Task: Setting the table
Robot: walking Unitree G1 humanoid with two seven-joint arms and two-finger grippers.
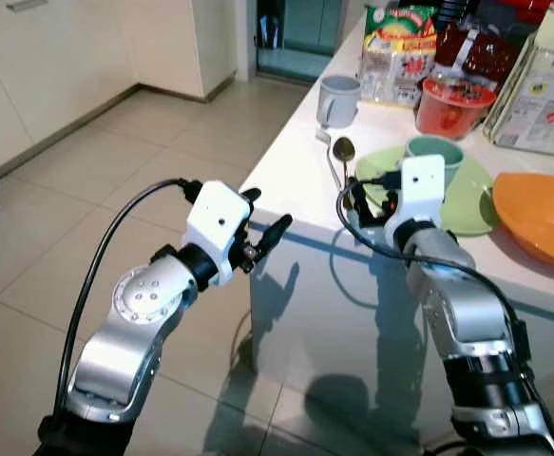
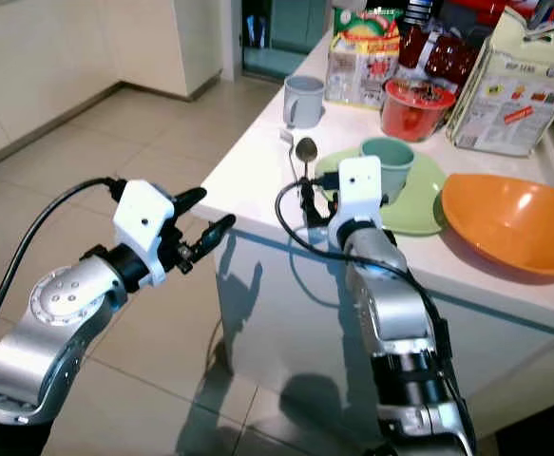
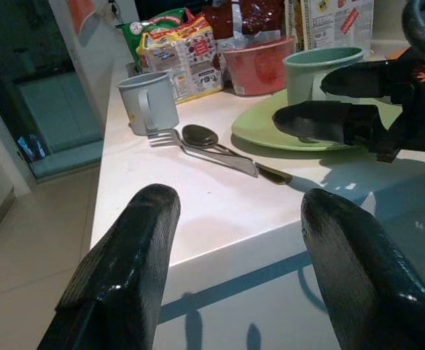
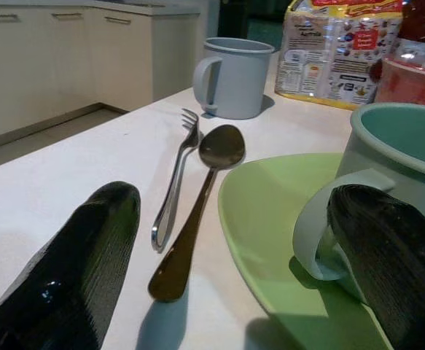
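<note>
The right gripper (image 4: 227, 255) hovers low over the table edge with fingers spread wide: between them lie the slim steel fork (image 4: 176, 182) and the bronze-bowled metal spoon (image 4: 197, 211), side by side and touching, handles toward the fingers. Both look light, rigid and slick, lying flat; pinching across the handles near their ends seems safest. By the outer finger, the teal ceramic mug (image 4: 402, 168) stands on the pale green plate (image 4: 270, 233), heavier and breakable. The left gripper (image 1: 262, 233) hangs off the table's corner, fingers apart, empty. The glossy white tabletop (image 3: 197, 211) offers little friction. Beyond stand a grey-blue mug (image 4: 234, 76), food packets and cream cabinets.
</note>
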